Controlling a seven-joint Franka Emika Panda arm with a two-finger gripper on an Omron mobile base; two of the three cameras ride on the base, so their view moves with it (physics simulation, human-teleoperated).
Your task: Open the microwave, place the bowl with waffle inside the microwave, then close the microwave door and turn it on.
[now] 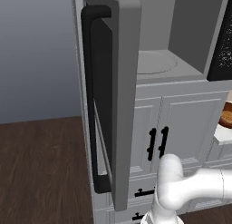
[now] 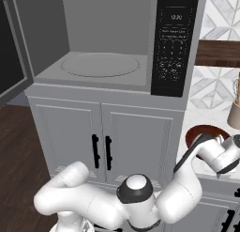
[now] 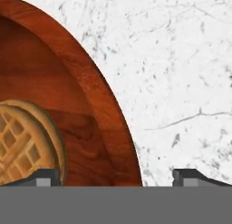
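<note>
1. Reddish-brown wood grain marked the bowl with waffle (image 3: 68, 105), whose curved rim swept from 11 o'clock down to 6 o'clock in the hand view; it rested on the white marbled counter (image 3: 181, 82).
2. Inside it lay the waffle (image 3: 27, 141), tan-golden with a square grid, at 8 o'clock in the hand view and partly cut off by the frame edge.
3. In the right base view the bowl sat at 4 o'clock, on the counter to the right of the microwave (image 2: 108, 43) and lower than its cavity.
4. The gripper (image 3: 115, 175) stood with its jaws wide apart and nothing between them. One tip rose over the bowl's interior, the other over bare counter, so the rim lay between them; this straddle probably prepared a pinch on the bowl wall.
5. The microwave door (image 1: 113, 96) stood swung out at 9 o'clock in the left base view, its long black handle (image 1: 90, 96) facing the camera. The opening step therefore looked complete, leaving the cavity free to receive the bowl.
6. The round turntable (image 2: 101, 65) lay bare on the light grey cavity floor, and the black control panel (image 2: 174, 43) stood at 1 o'clock in the right base view.
</note>
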